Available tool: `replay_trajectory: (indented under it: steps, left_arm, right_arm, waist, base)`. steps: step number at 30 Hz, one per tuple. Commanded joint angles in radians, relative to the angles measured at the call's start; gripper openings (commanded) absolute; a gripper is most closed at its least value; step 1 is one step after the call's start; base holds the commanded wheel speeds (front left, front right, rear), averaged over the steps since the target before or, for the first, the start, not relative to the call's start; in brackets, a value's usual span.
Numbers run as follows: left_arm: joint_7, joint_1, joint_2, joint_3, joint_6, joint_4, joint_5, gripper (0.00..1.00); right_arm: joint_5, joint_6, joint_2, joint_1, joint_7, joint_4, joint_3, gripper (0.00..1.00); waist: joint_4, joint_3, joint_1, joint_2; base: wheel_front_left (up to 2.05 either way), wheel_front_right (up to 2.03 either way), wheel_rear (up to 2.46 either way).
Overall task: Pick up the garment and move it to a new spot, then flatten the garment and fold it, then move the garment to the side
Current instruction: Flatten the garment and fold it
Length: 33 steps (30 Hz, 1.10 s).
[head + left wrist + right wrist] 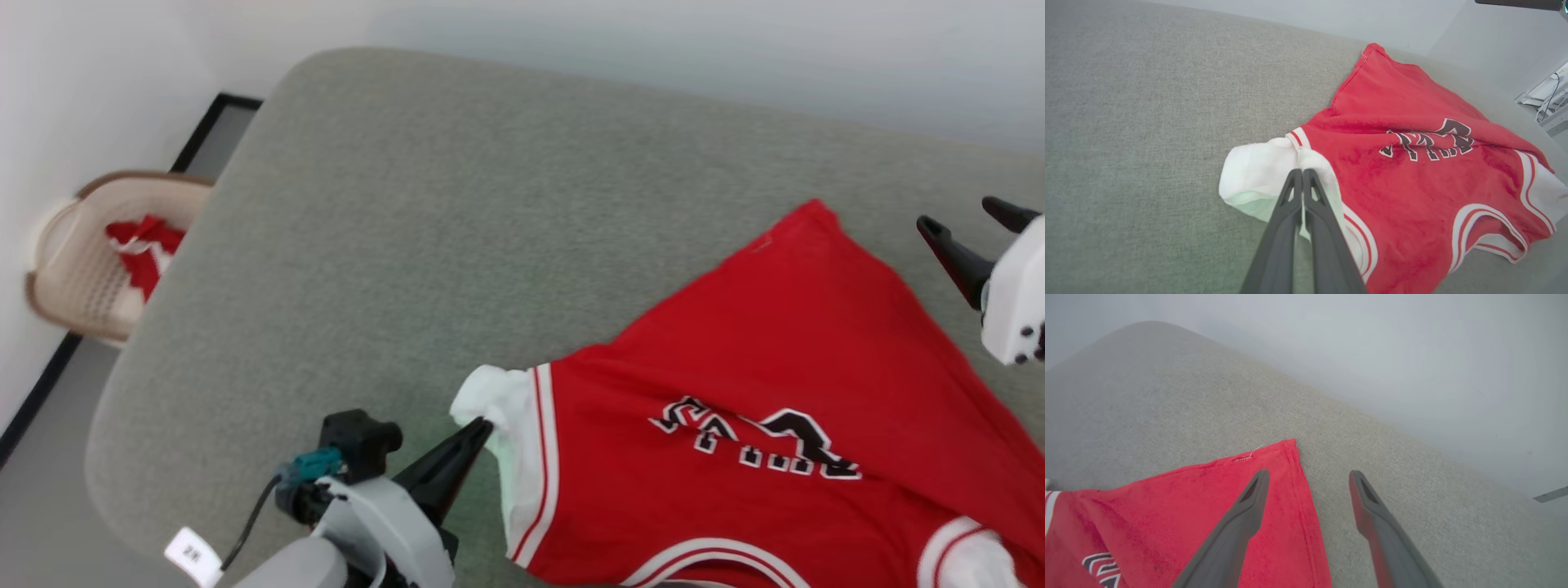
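Observation:
The garment (767, 367), a red jersey with white sleeves, striped trim and black lettering, lies spread on the grey cushioned surface (457, 229) at the right. My left gripper (483, 428) is shut on the garment's white sleeve (1261, 171), pinching the cloth between its dark fingers (1306, 192). My right gripper (963, 219) stands open at the far right, just past the garment's far corner (1274, 457), holding nothing; its fingers (1249, 498) hover above the red hem.
A beige basket (90, 278) with a small red-and-white cloth (147, 249) stands on the floor at the left, beside the surface's rounded edge. The wall runs behind the surface. Bare grey cushion stretches left of and beyond the garment.

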Motion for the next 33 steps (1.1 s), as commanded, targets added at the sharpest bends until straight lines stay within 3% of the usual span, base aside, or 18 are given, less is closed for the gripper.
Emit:
replay_trajectory:
  steps: [1,9,18,24,25,26,27,33]
  left_arm:
    - [-0.003,-0.019,-0.011,-0.005,-0.009,0.010,0.005,0.00]
    - [-0.017,-0.090,-0.073,-0.048,-0.045,0.074,0.010,0.00]
    - [-0.046,-0.147,-0.126,-0.101,-0.057,0.135,-0.008,0.00]
    - [-0.066,-0.168,-0.134,-0.138,-0.058,0.150,-0.033,0.00]
    - [-0.070,-0.170,-0.135,-0.141,-0.058,0.152,-0.039,0.00]
    - [-0.070,-0.173,-0.135,-0.145,-0.058,0.154,-0.043,0.00]
    - [-0.073,-0.175,-0.133,-0.147,-0.058,0.156,-0.049,0.00]
    - [-0.081,-0.178,-0.113,-0.155,-0.058,0.172,-0.073,0.00]
  right_arm:
    - [0.018,-0.001,-0.012,-0.039,-0.015,0.043,0.034,1.00]
    - [0.077,-0.001,-0.051,-0.243,0.007,0.310,0.268,1.00]
    - [0.129,-0.001,-0.105,-0.374,0.035,0.486,0.468,1.00]
    - [0.187,-0.001,-0.101,-0.403,0.106,0.582,0.562,1.00]
    - [0.201,-0.001,-0.102,-0.403,0.129,0.597,0.577,0.93]
    - [0.212,-0.001,-0.104,-0.400,0.153,0.606,0.594,0.35]
    - [0.224,-0.001,-0.107,-0.398,0.175,0.615,0.607,0.00]
    - [0.274,-0.001,-0.130,-0.435,0.191,0.626,0.640,0.00]
  waist:
    - [0.064,0.048,0.0000,-0.0001]
    - [0.149,0.099,0.0000,-0.0001]
    - [0.216,0.145,0.0000,-0.0001]
    - [0.233,0.155,0.0000,-0.0001]
    - [0.234,0.156,0.0000,-0.0001]
    - [0.235,0.156,0.0000,-0.0001]
    - [0.234,0.156,0.0000,-0.0001]
    - [0.213,0.141,0.0000,-0.0001]
  base:
    - [0.00,0.00,0.00]
    - [0.00,0.00,0.00]
    - [0.00,0.00,0.00]
    - [0.00,0.00,0.00]
    - [0.00,0.00,0.00]
    - [0.00,0.00,0.00]
    - [0.00,0.00,0.00]
    - [0.00,0.00,0.00]
